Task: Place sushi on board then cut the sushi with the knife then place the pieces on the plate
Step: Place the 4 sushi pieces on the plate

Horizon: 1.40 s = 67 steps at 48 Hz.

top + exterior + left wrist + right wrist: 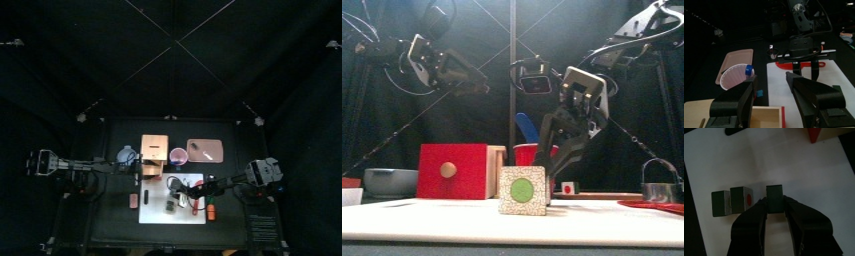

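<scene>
Right gripper [775,208] has its fingers clamped on a dark green toy sushi block [775,192] on the white cutting board [817,173]; left gripper [769,80] has its fingers apart.

Two black robot arms, each ending in a two-jawed pincer.
The left arm [80,165] and right arm [261,172] are built of slim black jointed segments, with thicker motor blocks at the joints and black cables looping alongside. The right pincer [560,150] has long dark jaws under a pale silver cross-plate. Seen close, the left pincer [769,82] has broad, blocky, matt dark-grey jaws. The right one's jaws are smooth and black, tapering to rounded tips.
</scene>
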Motion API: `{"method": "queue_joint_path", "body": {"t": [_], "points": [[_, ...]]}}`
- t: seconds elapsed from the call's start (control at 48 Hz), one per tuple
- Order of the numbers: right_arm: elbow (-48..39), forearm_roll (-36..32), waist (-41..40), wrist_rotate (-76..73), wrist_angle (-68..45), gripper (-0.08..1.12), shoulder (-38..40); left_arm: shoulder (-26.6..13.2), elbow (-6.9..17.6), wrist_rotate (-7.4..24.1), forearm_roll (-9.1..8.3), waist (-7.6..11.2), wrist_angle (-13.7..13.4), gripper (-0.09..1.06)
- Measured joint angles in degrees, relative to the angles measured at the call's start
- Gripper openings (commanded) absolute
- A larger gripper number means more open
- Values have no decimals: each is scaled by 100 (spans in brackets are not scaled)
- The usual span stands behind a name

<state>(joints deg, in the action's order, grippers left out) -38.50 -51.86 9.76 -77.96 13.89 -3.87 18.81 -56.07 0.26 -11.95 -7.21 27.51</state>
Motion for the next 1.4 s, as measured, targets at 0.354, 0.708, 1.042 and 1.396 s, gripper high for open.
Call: {"method": "queue_joint_path", "body": {"t": [0.354,0.708,1.042,1.396], "points": [[-1239,-88,-589,79,1652,58,2021,0,-26,9,-9,-18,-9,85],[-1635,-334,-3015,431,1055,58,2118,0,-26,9,0,-26,0,85],[-1239,-378,-3911,457,492,68,923,0,-88,9,44,-70,0,85],[-1081,-439,-3788,475,650,84,677,0,-123,9,88,-105,0,85]]}}
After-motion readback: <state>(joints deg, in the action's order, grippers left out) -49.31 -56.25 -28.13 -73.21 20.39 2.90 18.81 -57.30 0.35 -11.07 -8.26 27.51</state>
